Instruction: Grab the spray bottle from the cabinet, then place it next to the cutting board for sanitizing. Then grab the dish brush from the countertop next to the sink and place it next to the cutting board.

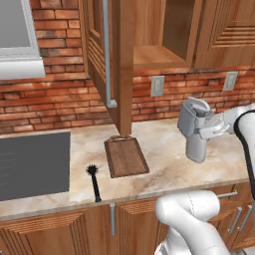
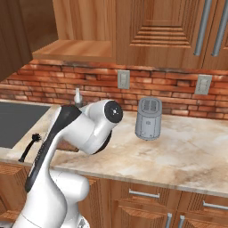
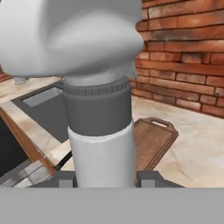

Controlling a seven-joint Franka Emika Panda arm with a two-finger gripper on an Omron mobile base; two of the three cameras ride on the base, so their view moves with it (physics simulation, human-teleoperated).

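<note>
The jaws are shut tight on the spray bottle. One dark tip sits on each side of its white body, low down. Its big grey head is up top, so the bottle stands straight in the hand view.

The cutting board lies flat on the table. Its long side runs from the table's front edge to the brick wall, w/ the small handle at the wall end. In the hand view the board peeks out just past the bottle, a bit to the right & lower down. So I think the bottle is up in the air, near the board but not next to it yet.

The board's left side is busy. The dish brush lies there, btw the board & the sink, w/ its handle pointing at the table's front edge. The right side of the board is bare stone, & that side is nearer the arm.

Job part 1 looks about half done: the bottle is out of the cabinet, whose door hangs open over the board's far end. Next, prob. go down & set the bottle on the bare stone by the board's right long edge, staying clear of the door.
</note>
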